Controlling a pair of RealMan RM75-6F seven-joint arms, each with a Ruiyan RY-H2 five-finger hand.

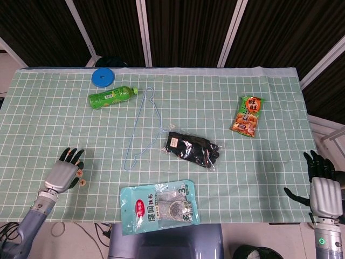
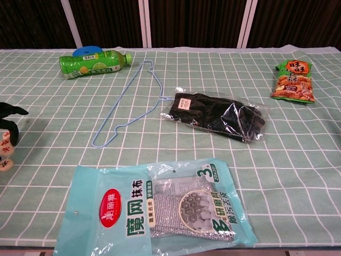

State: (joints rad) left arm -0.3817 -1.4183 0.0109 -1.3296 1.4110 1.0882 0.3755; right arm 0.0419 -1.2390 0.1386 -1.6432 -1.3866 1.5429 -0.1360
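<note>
My left hand (image 1: 64, 172) lies low over the front left of the green checked tablecloth (image 1: 269, 178), fingers spread and pointing away from me. Its fingertips (image 2: 8, 118) show at the left edge of the chest view. Small round wooden pieces (image 1: 82, 178) lie right beside those fingers, seen also as pale discs (image 2: 5, 150) in the chest view; I cannot tell if a finger touches them. My right hand (image 1: 323, 189) hangs beyond the table's front right corner, fingers apart, holding nothing.
A green bottle (image 1: 110, 97) lies beside a blue disc (image 1: 103, 77) at the back left. A blue wire hanger (image 1: 141, 127), a packet of black gloves (image 1: 191, 148), a snack bag (image 1: 247, 115) and a teal cloth packet (image 1: 159, 206) lie on the cloth.
</note>
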